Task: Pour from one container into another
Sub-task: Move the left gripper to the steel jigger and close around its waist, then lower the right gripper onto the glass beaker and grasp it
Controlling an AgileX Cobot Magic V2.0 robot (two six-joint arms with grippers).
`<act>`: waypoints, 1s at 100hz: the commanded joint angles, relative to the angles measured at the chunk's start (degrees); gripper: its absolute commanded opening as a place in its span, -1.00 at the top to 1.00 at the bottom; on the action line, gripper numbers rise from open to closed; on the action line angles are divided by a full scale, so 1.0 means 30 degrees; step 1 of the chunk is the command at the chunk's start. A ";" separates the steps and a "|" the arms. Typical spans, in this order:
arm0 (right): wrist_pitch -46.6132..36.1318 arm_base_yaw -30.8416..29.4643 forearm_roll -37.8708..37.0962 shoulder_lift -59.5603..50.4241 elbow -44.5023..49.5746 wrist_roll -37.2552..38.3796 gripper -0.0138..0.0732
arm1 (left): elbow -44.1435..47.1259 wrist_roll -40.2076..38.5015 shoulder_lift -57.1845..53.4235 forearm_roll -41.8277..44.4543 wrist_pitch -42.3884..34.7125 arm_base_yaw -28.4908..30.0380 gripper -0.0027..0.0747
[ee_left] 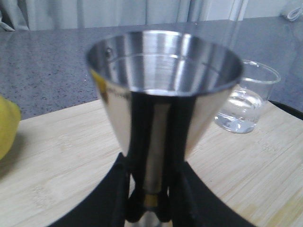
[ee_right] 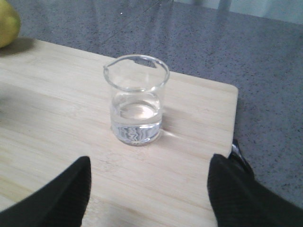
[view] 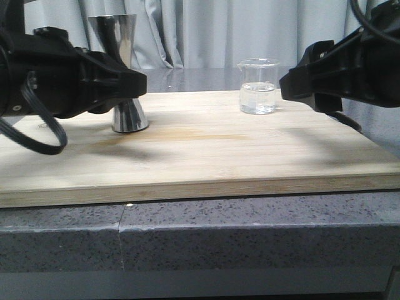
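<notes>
The steel jigger stands upright on the left of the wooden board; in the left wrist view its empty upper cone fills the middle. My left gripper is shut on the jigger's narrow waist. The clear glass beaker stands at the board's back right, with clear liquid in its lower part. My right gripper is open just to the right of the beaker and apart from it. Nothing lies between its fingers.
The bamboo board lies on a grey speckled counter. A yellow fruit rests at the board's far left edge. Grey curtains hang behind. Bare board lies between jigger and beaker.
</notes>
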 commanded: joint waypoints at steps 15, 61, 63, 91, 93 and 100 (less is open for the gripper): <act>-0.2164 0.0000 -0.0395 0.0226 -0.0616 -0.0095 -0.40 | -0.1640 -0.0827 -0.0752 0.0772 -0.0295 -0.0149 0.98; -0.3763 0.0000 -0.2352 0.0554 -0.0616 0.1770 -0.40 | -0.3412 -0.1843 -0.1827 0.2144 0.2293 -0.0149 0.98; -0.3974 0.0000 -0.2397 0.0597 -0.0616 0.1818 -0.40 | -0.3462 -0.1962 -0.1827 0.2144 0.2343 -0.0149 0.98; -0.4367 0.0000 -0.3230 0.2481 -0.1565 0.2131 -0.40 | -0.3494 -0.2623 -0.1827 0.2958 0.2425 -0.0149 0.98; -0.4367 0.0000 -0.3315 0.2598 -0.1696 0.2164 -0.40 | -0.3494 -0.2623 -0.1827 0.2958 0.2425 -0.0149 0.98; -0.4333 0.0000 -0.3317 0.2960 -0.2157 0.2282 -0.40 | -0.3494 -0.2623 -0.1827 0.2958 0.2439 -0.0149 0.98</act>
